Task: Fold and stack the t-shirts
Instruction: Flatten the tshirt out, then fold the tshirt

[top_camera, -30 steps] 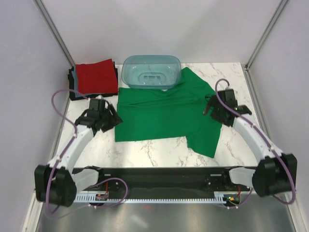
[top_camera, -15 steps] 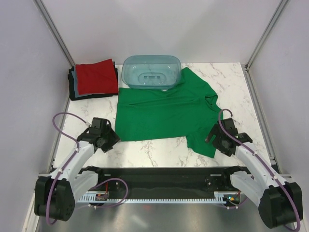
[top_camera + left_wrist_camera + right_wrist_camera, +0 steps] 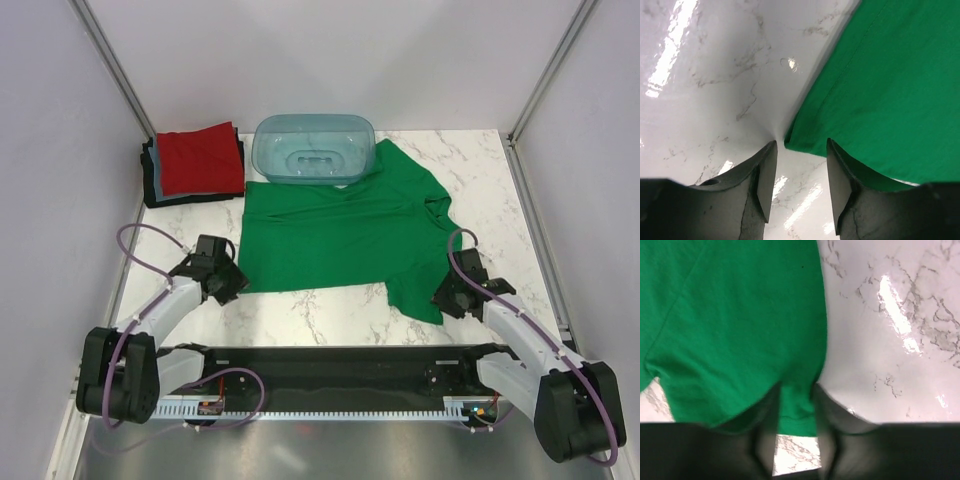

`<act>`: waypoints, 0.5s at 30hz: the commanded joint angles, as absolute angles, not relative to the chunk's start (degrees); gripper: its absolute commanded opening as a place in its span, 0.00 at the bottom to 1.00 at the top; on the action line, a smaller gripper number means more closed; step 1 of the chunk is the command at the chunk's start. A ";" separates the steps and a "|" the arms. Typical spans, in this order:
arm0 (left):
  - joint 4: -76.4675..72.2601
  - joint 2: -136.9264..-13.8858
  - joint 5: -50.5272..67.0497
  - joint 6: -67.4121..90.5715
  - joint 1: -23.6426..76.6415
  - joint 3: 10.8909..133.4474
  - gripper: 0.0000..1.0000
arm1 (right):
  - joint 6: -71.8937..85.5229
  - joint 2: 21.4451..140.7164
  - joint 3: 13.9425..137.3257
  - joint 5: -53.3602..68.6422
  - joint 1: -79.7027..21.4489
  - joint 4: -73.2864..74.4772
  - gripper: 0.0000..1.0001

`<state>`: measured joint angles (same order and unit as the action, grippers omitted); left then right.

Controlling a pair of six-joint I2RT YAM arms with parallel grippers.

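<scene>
The right gripper [image 3: 796,395] does not yet pinch the green t-shirt [image 3: 340,240] sleeve between its jaws. At its near-left corner the left gripper [image 3: 800,145] has jaws spread

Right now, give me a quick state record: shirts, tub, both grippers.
green t-shirt: spread flat, unfolded
folded stack: far-left corner, red on top
teal tub: far centre, at the green t-shirt's far edge
left gripper: jaws open, astride the shirt's near-left corner
right gripper: jaws apart, the shirt's near-right corner between them
fold: not yet started
</scene>
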<state>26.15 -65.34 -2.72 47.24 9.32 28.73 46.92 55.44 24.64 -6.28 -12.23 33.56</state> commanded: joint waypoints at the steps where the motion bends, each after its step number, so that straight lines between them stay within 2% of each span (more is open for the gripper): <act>1: 22.33 -67.76 -2.55 47.20 8.79 29.09 0.50 | 48.25 55.90 22.50 -3.26 -12.48 32.96 0.31; 3: 21.54 -68.81 -1.76 46.67 8.70 29.09 0.46 | 48.34 55.63 22.15 -2.55 -12.39 32.87 0.14; 5: 21.01 -69.43 -1.41 46.23 8.61 29.18 0.42 | 48.34 55.20 21.89 -1.50 -12.48 33.05 0.06; 6: 20.48 -69.61 -1.06 46.06 8.53 29.18 0.35 | 48.25 54.76 21.80 -1.41 -12.39 33.05 0.00; 8: 20.04 -70.14 -0.70 45.44 8.53 29.27 0.23 | 48.08 54.23 22.06 -0.88 -12.48 33.92 0.00; 15: 18.02 -70.76 2.90 42.98 8.53 29.71 0.04 | 46.85 49.84 25.92 -0.17 -12.39 39.63 0.00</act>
